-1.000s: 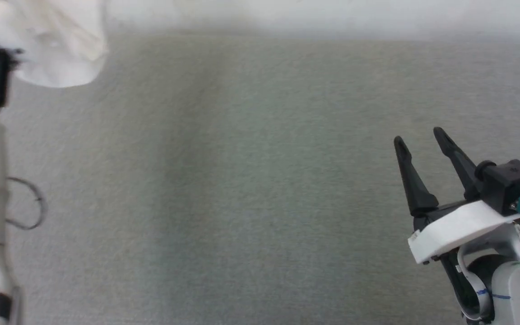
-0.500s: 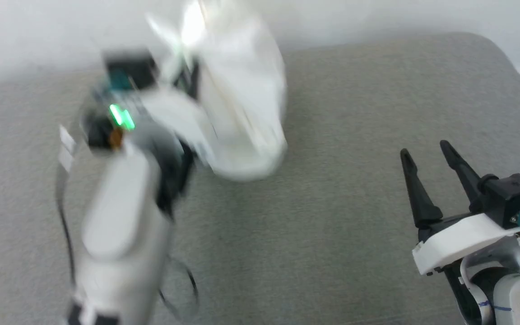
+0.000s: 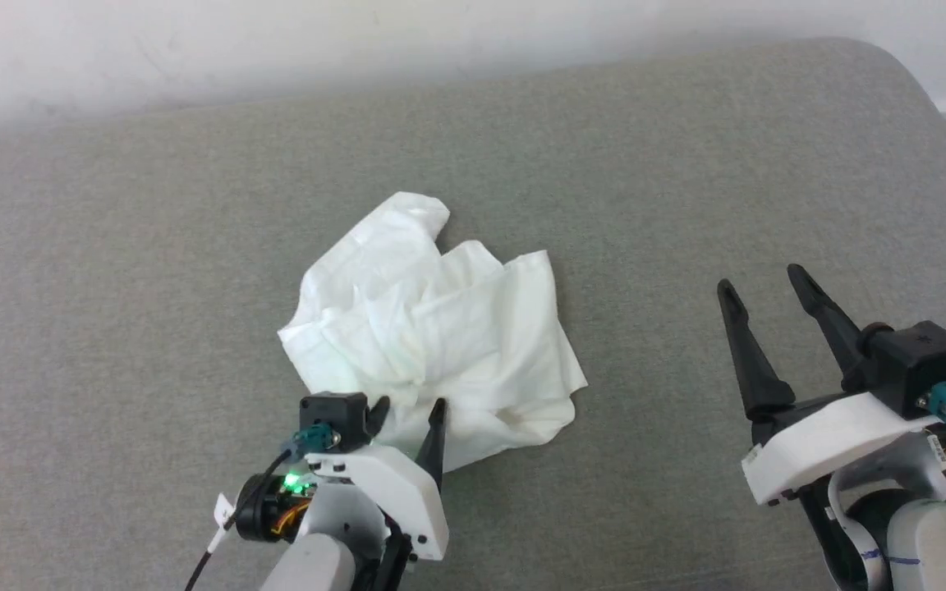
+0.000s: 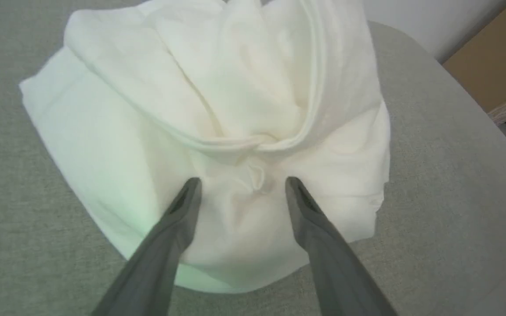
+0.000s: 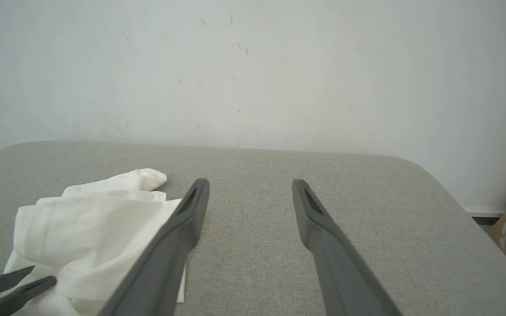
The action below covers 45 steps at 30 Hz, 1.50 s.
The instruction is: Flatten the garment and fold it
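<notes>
1. My left gripper (image 3: 409,409) is open, its two fingers spread well apart and clamped on nothing. The tips sit over the near edge of the garment (image 3: 432,336). A small pucker of cloth (image 4: 257,175) lies between them. I cannot tell whether the tips press into the fabric or hang just above it.
2. My right gripper (image 3: 762,283) is also open and empty. It hovers over bare surface, well apart from the cloth, on its right.
3. The garment lies in a crumpled white heap near the middle of the grey padded surface (image 3: 686,164). Layers are lapped over one another and deep creases run through it. I can make out no sleeve, collar or hem for certain.
4. By my judgement, the task is barely begun. The shirt is on the work surface, but nothing is flattened and no fold is made.
5. What is left is nearly everything: find two edges or corners, draw the cloth out flat, smooth it, then fold it.
6. Beyond the surface stands a pale wall (image 5: 253,66).
</notes>
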Tool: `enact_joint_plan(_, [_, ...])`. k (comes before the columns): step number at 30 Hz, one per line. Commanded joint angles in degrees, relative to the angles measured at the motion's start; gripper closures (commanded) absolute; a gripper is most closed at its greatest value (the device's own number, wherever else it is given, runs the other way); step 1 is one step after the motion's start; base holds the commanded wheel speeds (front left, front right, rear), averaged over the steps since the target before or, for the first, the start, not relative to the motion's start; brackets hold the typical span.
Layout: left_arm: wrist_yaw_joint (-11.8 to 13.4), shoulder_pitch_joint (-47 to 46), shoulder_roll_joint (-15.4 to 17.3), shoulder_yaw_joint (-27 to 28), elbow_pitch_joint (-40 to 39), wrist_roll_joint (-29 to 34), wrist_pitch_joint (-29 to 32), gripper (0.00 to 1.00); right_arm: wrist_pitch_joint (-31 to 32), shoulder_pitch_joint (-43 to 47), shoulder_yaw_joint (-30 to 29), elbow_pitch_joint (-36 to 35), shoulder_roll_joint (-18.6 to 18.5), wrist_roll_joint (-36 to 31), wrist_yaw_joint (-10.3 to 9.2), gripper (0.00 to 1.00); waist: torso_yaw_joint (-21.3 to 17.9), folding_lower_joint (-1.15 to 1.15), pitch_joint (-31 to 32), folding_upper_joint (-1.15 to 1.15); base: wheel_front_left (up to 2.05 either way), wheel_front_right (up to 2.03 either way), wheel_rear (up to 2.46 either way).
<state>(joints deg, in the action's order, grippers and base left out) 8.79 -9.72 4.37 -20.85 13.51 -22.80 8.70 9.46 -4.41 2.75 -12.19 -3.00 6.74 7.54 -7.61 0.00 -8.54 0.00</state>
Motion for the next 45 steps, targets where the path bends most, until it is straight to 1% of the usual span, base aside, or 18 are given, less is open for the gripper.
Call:
enact_joint_plan(1, [-0.4,0.6,1.3,-0.9,-1.6,1.5,-1.6,0.00,-0.2,0.6,-0.1,0.3,0.1,0.4,-0.05,0.00,1.3,0.00,1.0,0.00,0.00,0.00,0.00])
enact_joint_plan(3, [-0.9,0.7,1.9,-1.4,-3.8,2.4,-3.2,0.00,0.0,0.9,-0.1,0.6,0.1,0.5,-0.05,0.00,2.0,0.00,1.7,0.00,0.00,0.00,0.00])
enact_joint_plan(5, [-0.8,0.8,2.4,-1.3,-6.1,3.0,-4.8,0.00,0.3,1.3,0.0,0.8,0.1,0.6,-0.05,0.00,2.7,0.00,2.6,0.00,0.00,0.00,0.00])
enact_joint_plan(13, [2.4,1.1,4.8,1.1,-15.0,5.8,-8.5,0.00,1.0,2.9,-0.5,1.2,0.1,0.8,-0.05,0.00,4.7,0.00,5.3,0.00,0.00,0.00,0.00])
enact_joint_plan(22, [6.6,6.9,11.0,7.7,-21.6,6.8,-8.7,0.00,1.5,4.4,-0.2,1.6,0.1,0.9,-0.05,0.00,4.6,0.00,6.8,0.00,0.00,0.00,0.00])
enact_joint_plan(28, [7.5,11.5,14.3,11.1,-23.3,6.3,-8.4,0.00,2.6,4.9,-0.5,3.1,0.1,0.9,-0.05,0.00,4.7,0.00,7.4,0.00,0.00,0.00,0.00])
enact_joint_plan(32, [7.5,13.0,15.4,11.9,-24.1,6.0,-8.3,0.00,3.7,4.4,-0.6,5.1,0.1,1.5,-0.05,0.00,5.2,0.00,7.9,0.00,0.00,0.00,0.00])
enact_joint_plan(36, [7.4,14.3,16.3,12.5,-25.0,5.7,-8.1,0.00,6.7,2.3,1.1,8.7,0.1,2.6,-0.05,0.00,6.4,0.00,7.7,0.00,0.00,0.00,0.00])
enact_joint_plan(39, [7.4,14.5,16.2,12.4,-25.3,5.4,-8.3,0.00,9.8,-0.8,3.4,12.4,0.1,3.9,-0.05,0.00,7.4,0.00,7.4,0.00,0.00,0.00,0.00])
enact_joint_plan(45, [7.4,13.4,15.3,11.7,-25.3,5.1,-9.0,0.00,17.7,-10.4,12.0,20.0,-0.4,10.0,-0.05,0.00,9.3,0.00,6.6,0.00,0.00,0.00,0.00])
